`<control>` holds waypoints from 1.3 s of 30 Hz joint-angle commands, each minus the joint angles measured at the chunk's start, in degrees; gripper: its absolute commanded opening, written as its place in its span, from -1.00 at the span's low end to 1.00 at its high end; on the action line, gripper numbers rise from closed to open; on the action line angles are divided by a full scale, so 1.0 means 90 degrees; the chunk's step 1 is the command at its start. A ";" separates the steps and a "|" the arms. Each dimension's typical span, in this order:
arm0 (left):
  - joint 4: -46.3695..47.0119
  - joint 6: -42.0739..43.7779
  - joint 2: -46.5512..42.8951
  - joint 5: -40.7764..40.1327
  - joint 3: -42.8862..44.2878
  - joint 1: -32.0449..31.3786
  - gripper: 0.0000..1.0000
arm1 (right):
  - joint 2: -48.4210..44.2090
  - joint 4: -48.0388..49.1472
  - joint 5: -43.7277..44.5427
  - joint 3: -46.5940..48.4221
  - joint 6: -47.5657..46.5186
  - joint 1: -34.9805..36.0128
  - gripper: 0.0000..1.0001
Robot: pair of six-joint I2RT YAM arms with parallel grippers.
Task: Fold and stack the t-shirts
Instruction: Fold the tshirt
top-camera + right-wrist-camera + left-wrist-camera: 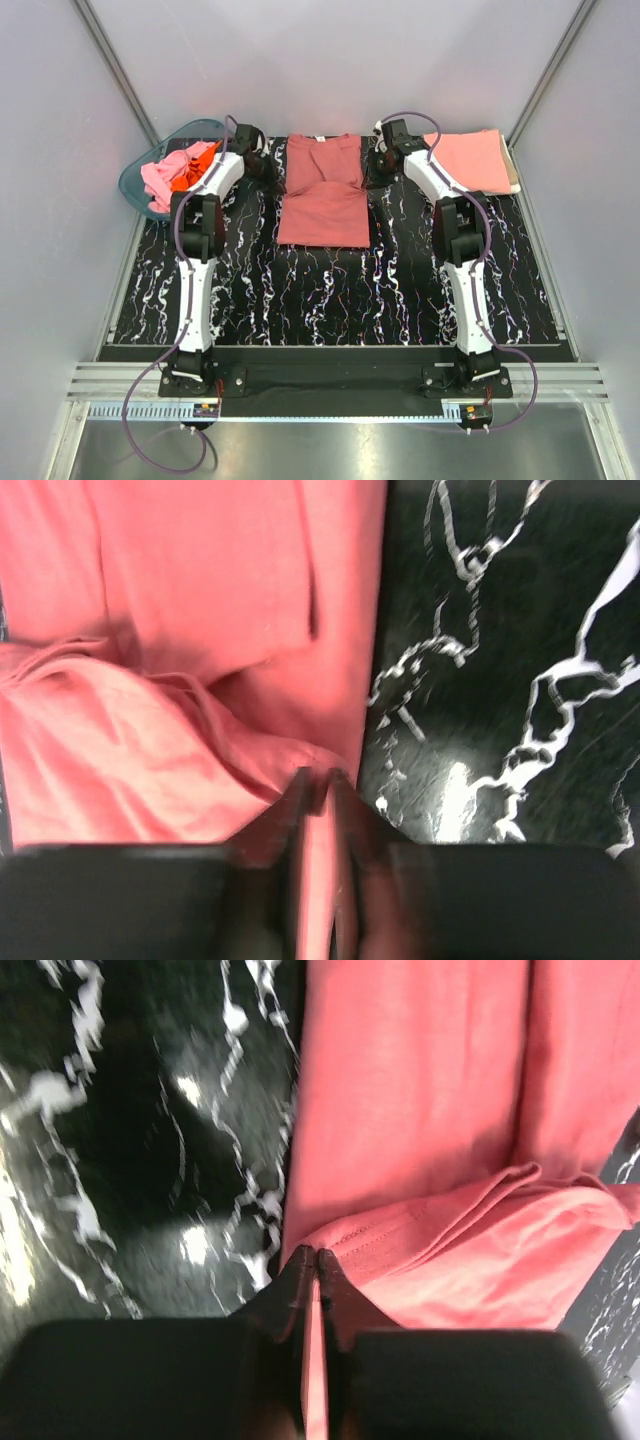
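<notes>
two narrow pinches hold the red shirt (322, 205), far-centre on the mat (330, 300), left gripper (316, 1258) and right gripper (318, 780) each on a side edge mid-fold; next, i judge, you flatten and release.

Figure: the table before me carried a black marble-patterned mat (330, 300) veined in white. Pale grey wall panels (330, 60) enclosed it on three sides, joined at the far corners by slanting aluminium posts (115, 70). A ribbed aluminium rail (110, 383) ran along my near edge. Light left bright glints (455, 780) on the mat.
</notes>
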 commanded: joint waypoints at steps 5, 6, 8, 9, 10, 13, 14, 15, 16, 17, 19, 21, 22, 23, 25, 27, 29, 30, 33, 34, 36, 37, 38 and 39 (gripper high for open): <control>0.0287 0.0592 -0.0433 -0.0145 0.0467 0.0148 -0.25 | 0.0069 -0.0596 0.0193 0.1188 -0.0134 -0.0199 -0.26; 0.0287 0.0603 -0.0598 -0.0282 0.0311 0.0080 -0.31 | -0.0038 -0.0636 0.0067 0.1092 -0.0115 -0.0199 -0.25; 0.0287 0.0720 -0.1135 -0.0779 -0.0361 -0.0047 -0.32 | -0.0330 -0.0597 -0.0128 0.0665 -0.0008 -0.0190 -0.27; 0.0383 0.0682 -0.1447 -0.0830 -0.0635 -0.0164 -0.32 | -0.0410 -0.0568 -0.0342 0.0507 0.0070 -0.0170 -0.29; 0.0539 0.0594 -0.1575 -0.0802 -0.1218 -0.0223 -0.45 | -0.0468 -0.0529 -0.0373 0.0370 0.0110 -0.0160 -0.33; 0.0970 0.0583 -0.1723 -0.0674 -0.1721 -0.0438 -0.50 | -0.0635 -0.0296 -0.0413 -0.0080 0.0120 -0.0102 -0.50; 0.0961 0.0593 -0.1665 -0.0645 -0.1692 -0.0487 -0.51 | -0.0616 -0.0265 -0.0413 -0.0119 0.0110 -0.0102 -0.54; 0.0960 0.0593 -0.1519 -0.0587 -0.1644 -0.0536 -0.51 | -0.0567 -0.0255 -0.0413 -0.0100 0.0081 -0.0092 -0.55; 0.0960 0.0545 -0.1441 -0.0519 -0.1556 -0.0555 -0.53 | -0.0509 -0.0265 -0.0413 -0.0062 0.0071 -0.0092 -0.55; 0.0970 0.0535 -0.1343 -0.0441 -0.1488 -0.0546 -0.54 | -0.0373 -0.0265 -0.0432 0.0026 0.0052 -0.0102 -0.56; 0.0961 0.0554 -0.0973 -0.0440 -0.1138 -0.0556 -0.55 | -0.0168 -0.0255 -0.0432 0.0124 0.0013 -0.0102 -0.55; 0.0951 0.0603 -0.0602 -0.0489 -0.0893 -0.0517 -0.55 | 0.0009 -0.0246 -0.0422 0.0358 -0.0026 -0.0111 -0.55; 0.0922 0.0622 -0.0494 -0.0528 -0.0659 -0.0497 -0.55 | 0.0193 -0.0255 -0.0422 0.0533 -0.0027 -0.0121 -0.54; 0.0873 0.0632 -0.0396 -0.0567 -0.0560 -0.0458 -0.55 | 0.0272 -0.0265 -0.0432 0.0622 -0.0036 -0.0112 -0.53; 0.0824 0.0613 -0.0200 -0.0635 -0.0316 -0.0390 -0.55 | 0.0516 -0.0284 -0.0345 0.0894 -0.0056 -0.0131 -0.52; 0.0775 0.0564 -0.0102 -0.0674 -0.0208 -0.0302 -0.55 | 0.0673 -0.0323 -0.0305 0.1139 -0.0056 -0.0160 -0.51; 0.0775 0.0505 -0.0092 -0.0723 -0.0179 -0.0292 -0.55 | 0.0878 -0.0411 -0.0315 0.1520 -0.0056 -0.0199 -0.51; 0.0775 0.0505 -0.0112 -0.0665 -0.0179 -0.0292 -0.55 | 0.0927 -0.0441 -0.0286 0.1627 -0.0056 -0.0209 -0.52; 0.0746 0.0467 -0.0509 -0.0324 -0.0401 -0.0302 -0.55 | 0.0889 -0.0606 -0.0217 0.1940 -0.0017 -0.0219 -0.51; 0.0746 0.0476 -0.0696 -0.0284 -0.0509 -0.0311 -0.52 | 0.0724 -0.0675 -0.0198 0.1960 -0.0026 -0.0219 -0.46; 0.0746 0.0534 -0.1260 -0.0323 -0.0840 -0.0360 -0.48 | 0.0441 -0.0714 -0.0091 0.1815 0.0041 -0.0219 -0.43; 0.0736 0.0544 -0.1448 -0.0304 -0.0968 -0.0370 -0.47 | 0.0120 -0.0714 -0.0071 0.1562 0.0071 -0.0219 -0.41; 0.0745 0.0525 -0.1643 -0.0255 -0.1153 -0.0389 -0.47 | -0.0057 -0.0705 -0.0080 0.1396 0.0197 -0.0219 -0.38; 0.0746 0.0525 -0.1983 -0.0216 -0.1513 -0.0419 -0.47 | -0.0214 -0.0704 -0.0158 0.1230 0.0275 -0.0209 -0.37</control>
